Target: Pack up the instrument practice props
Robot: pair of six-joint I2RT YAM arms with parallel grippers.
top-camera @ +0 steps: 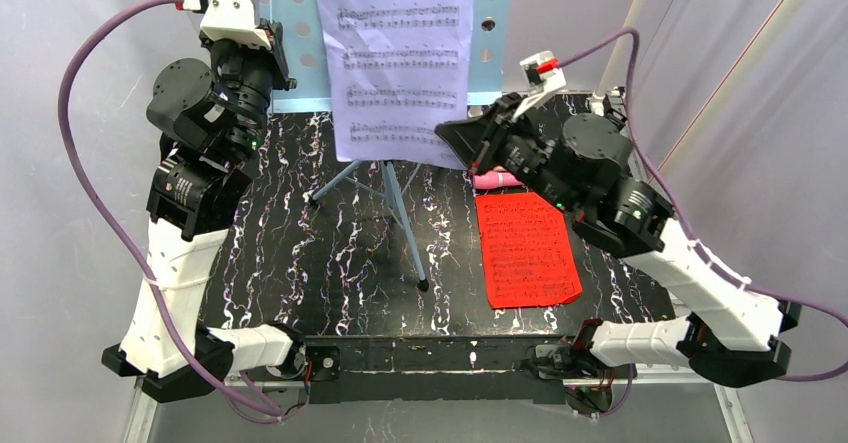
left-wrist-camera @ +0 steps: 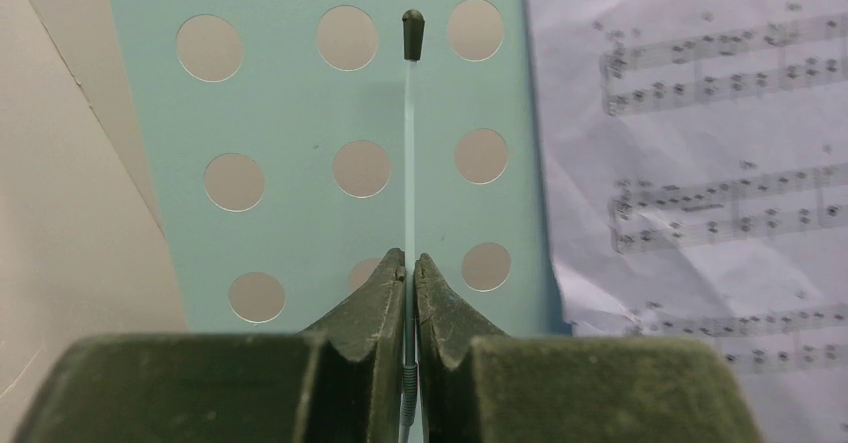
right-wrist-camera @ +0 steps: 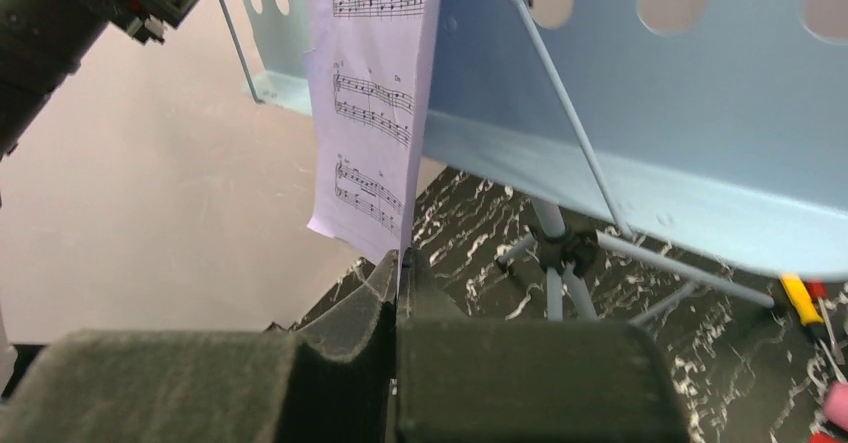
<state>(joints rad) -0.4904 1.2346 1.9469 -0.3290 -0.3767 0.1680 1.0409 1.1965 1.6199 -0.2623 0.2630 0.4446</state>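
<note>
On the black marbled bench [top-camera: 300, 263] the red page [top-camera: 525, 253] is laid flat at the right, with the pink microphone [top-camera: 492, 179] half hidden just behind it. Farther back, the lavender page [top-camera: 400, 63] is pinched at its lower edge by the closed right gripper [right-wrist-camera: 400, 263]. The retaining wire [left-wrist-camera: 409, 143] of the standing rack [left-wrist-camera: 290, 108] is clamped by the left gripper [left-wrist-camera: 408, 263], so most packing is judged undone.
</note>
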